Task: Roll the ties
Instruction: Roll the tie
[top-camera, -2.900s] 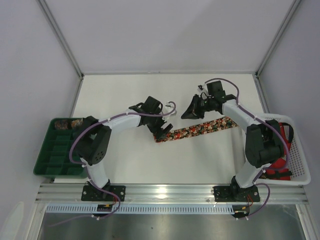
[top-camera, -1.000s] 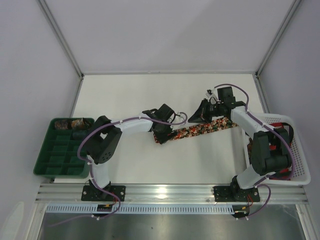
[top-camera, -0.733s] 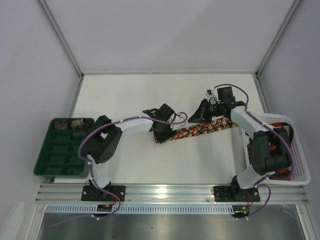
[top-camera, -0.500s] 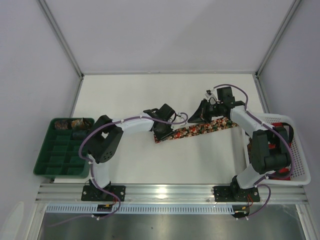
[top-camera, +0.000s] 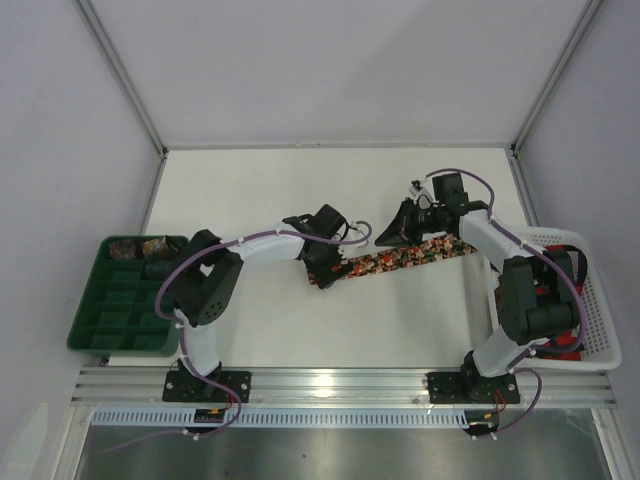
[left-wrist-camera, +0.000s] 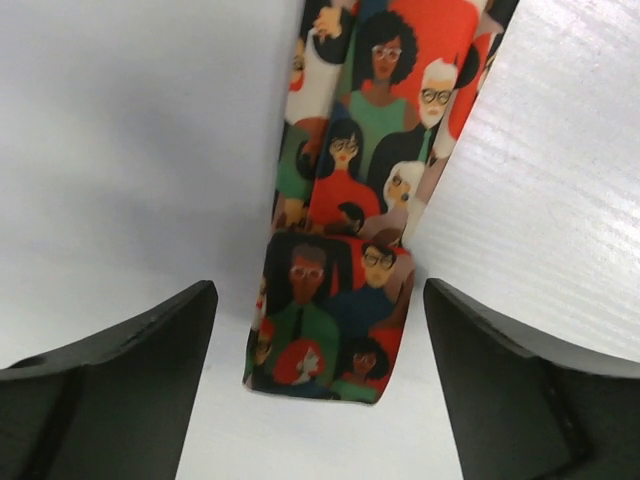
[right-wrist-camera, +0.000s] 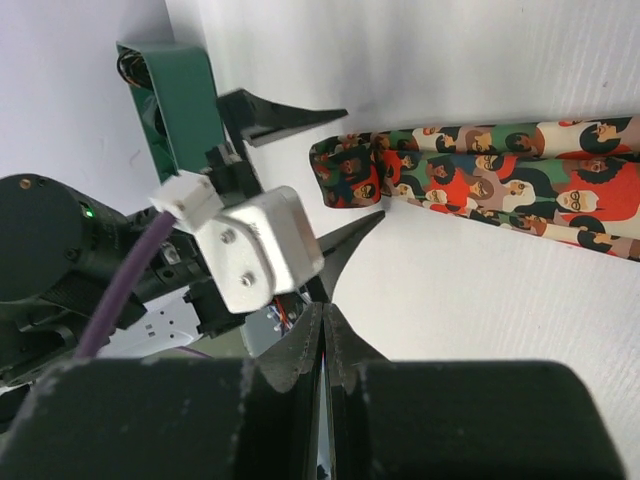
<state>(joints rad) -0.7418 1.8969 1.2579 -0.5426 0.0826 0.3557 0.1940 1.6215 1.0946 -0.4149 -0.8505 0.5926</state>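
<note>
1 tie (top-camera: 400, 260) printed with cartoon faces lies flat and diagonal on the table (top-camera: 300, 190). Left gripper (left-wrist-camera: 318, 310) is at the tie's left end. Its fingers (left-wrist-camera: 130, 350) are spread wide, 1 on each side of the cloth, neither touching it. Right gripper (right-wrist-camera: 322, 322) is near the tie's middle, clear of it, with fingers pressed together and nothing between them. Patterned rolls (top-camera: 135, 247) sit in the back row of the green tray (top-camera: 110, 320). White basket (top-camera: 600, 345) is at the right.
</note>
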